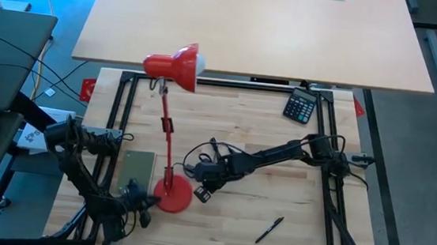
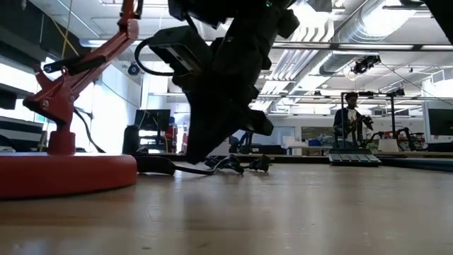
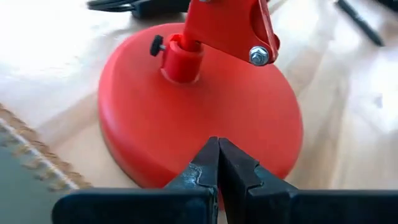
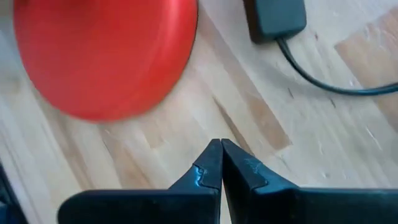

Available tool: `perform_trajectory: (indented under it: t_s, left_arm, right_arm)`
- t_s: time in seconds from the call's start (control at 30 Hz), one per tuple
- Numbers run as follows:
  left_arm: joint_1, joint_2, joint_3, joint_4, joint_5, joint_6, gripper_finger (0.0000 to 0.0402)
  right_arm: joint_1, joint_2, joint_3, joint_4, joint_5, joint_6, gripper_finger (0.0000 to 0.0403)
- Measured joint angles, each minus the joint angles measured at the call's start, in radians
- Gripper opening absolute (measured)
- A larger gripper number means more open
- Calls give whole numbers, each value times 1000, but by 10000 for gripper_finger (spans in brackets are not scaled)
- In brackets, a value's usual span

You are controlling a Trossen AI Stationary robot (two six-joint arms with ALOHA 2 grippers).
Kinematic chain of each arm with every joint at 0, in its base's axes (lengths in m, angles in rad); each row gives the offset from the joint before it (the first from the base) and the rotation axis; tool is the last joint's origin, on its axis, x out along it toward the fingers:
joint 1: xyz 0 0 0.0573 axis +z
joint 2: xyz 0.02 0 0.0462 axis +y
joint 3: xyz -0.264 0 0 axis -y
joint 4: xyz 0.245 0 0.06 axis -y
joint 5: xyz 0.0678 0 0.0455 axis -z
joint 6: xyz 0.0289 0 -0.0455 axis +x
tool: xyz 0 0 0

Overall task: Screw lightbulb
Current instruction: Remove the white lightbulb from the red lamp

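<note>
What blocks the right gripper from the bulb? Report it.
Nothing visible does. The right gripper, shut, sits low beside the lamp base. The bulb shows in the shade at the table's far edge. Only a cable lies flat between.

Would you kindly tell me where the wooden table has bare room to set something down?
Free: the stretch between the lamp arm and the calculator; also right of the pen. Crowded: around the lamp base, where both end effectors and the cable sit.
</note>
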State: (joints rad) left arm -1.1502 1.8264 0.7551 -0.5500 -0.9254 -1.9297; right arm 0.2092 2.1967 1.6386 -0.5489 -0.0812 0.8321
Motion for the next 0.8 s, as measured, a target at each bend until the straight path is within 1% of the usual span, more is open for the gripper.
perform_trajectory:
  t_s: [0.1, 0.23, 0.33, 0.47, 0.57, 0.7, 0.8]
  left_arm:
    - [1, -10, -1, -42, 15, -6, 0]
    - [2, -19, -3, -18, 24, -5, 0]
    - [3, -20, 7, -15, 33, -3, 0]
    - [-2, -44, 29, -17, 61, 4, 0]
    - [-6, -95, 34, -36, 111, 20, 0]
    - [-16, -156, 34, -109, 186, 18, 0]
    - [-23, -165, 28, -138, 188, -20, 0]
  right_arm:
    - [-2, -22, 0, -51, 2, -51, 0]
    - [-20, -66, 0, -123, 13, -131, 0]
    - [-31, -117, 0, -155, 11, -159, 0]
    - [-46, -200, 1, -199, -2, -173, 0]
    - [-72, -266, 1, -232, -14, -179, 0]
    - [-103, -344, 2, -307, 30, -137, 0]
    - [-120, -382, 2, -303, 48, -132, 0]
